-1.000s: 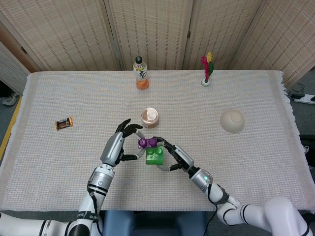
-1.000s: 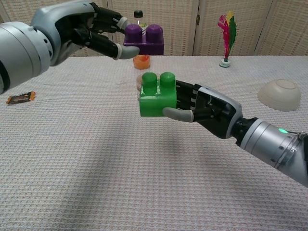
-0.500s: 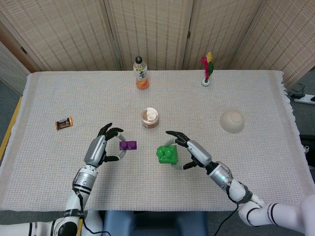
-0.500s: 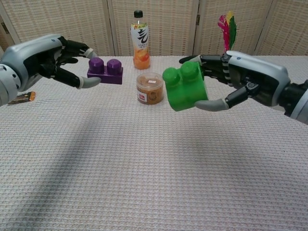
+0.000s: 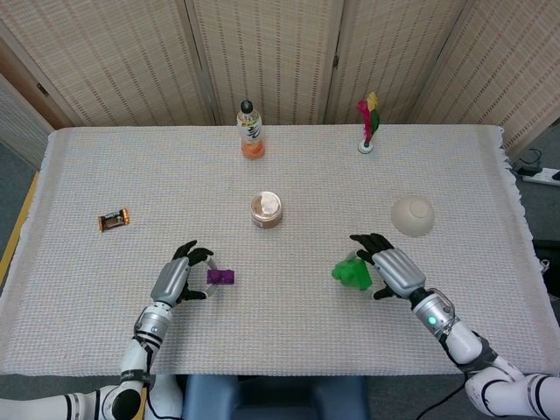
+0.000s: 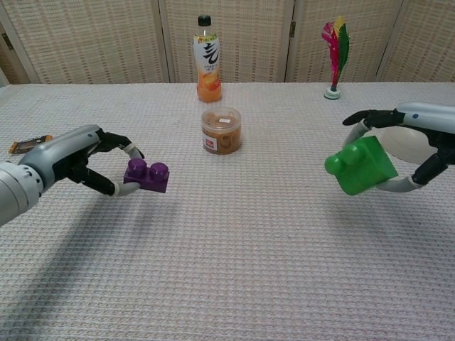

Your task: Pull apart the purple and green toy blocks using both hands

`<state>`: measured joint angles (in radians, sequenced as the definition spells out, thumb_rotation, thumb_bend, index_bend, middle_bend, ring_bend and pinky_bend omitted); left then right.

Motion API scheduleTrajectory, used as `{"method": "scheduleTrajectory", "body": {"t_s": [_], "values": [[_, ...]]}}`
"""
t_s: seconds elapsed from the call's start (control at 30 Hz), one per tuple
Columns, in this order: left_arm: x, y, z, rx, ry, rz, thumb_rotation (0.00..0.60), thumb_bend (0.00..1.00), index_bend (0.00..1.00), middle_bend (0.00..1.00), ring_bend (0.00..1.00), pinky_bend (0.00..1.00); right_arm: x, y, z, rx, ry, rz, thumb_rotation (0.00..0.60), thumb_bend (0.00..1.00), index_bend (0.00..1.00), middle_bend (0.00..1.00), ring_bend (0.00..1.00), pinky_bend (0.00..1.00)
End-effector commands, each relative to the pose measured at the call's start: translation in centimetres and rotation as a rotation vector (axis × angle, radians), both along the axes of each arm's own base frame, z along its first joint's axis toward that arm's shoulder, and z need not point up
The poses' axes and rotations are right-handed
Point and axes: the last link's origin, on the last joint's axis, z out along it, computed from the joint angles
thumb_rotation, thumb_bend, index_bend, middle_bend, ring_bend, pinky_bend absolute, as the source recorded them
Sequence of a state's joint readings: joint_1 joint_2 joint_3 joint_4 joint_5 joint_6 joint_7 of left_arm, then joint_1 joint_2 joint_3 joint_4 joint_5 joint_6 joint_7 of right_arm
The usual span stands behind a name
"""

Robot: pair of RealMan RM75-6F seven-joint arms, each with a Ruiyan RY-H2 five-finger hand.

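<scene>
Separation is judged complete: the purple block [image 6: 147,176] is pinched by the left robot hand [image 6: 82,160] and the green block [image 6: 360,166] by the right robot hand [image 6: 418,145], held well apart above the worktop [image 6: 234,241].

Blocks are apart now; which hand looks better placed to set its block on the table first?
Probably the left hand: its purple block hangs level, near the cloth. The right hand holds the green block tilted.

Orange drink bottle [image 5: 250,131], snack jar [image 5: 266,210], bowl [image 5: 412,215], shuttlecock [image 5: 367,123], candy bar [image 5: 113,219]
</scene>
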<state>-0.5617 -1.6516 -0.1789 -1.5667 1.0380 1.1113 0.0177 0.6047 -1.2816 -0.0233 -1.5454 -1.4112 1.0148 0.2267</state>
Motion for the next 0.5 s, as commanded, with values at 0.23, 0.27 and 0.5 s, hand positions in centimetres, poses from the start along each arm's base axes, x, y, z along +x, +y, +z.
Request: {"method": "scheduleTrajectory", "body": {"t_s": [0.23,0.27,0.5], "values": [[-0.64,0.71,-1.04,0.003,-0.003,0.007,0.600,0.59,0.79,0.29,0.06,0.00,-0.78,-0.24,-0.87,0.010,0.030,-0.021,0.600,0.33,0.62,0.09,0.04,0.00],[-0.79,0.77,-1.13,0.001,-0.004,0.012,0.600,0.59,0.79,0.29,0.06,0.00,-0.89,-0.27,-0.95,0.010,0.034,-0.025,0.600,0.33,0.62,0.09,0.04,0.00],[-1.01,0.86,-1.35,-0.031,0.006,-0.021,0.600,0.58,0.43,0.23,0.00,0.00,-1.06,-0.29,-1.00,0.012,0.016,-0.034,0.600,0.33,0.45,0.06,0.04,0.00]]}}
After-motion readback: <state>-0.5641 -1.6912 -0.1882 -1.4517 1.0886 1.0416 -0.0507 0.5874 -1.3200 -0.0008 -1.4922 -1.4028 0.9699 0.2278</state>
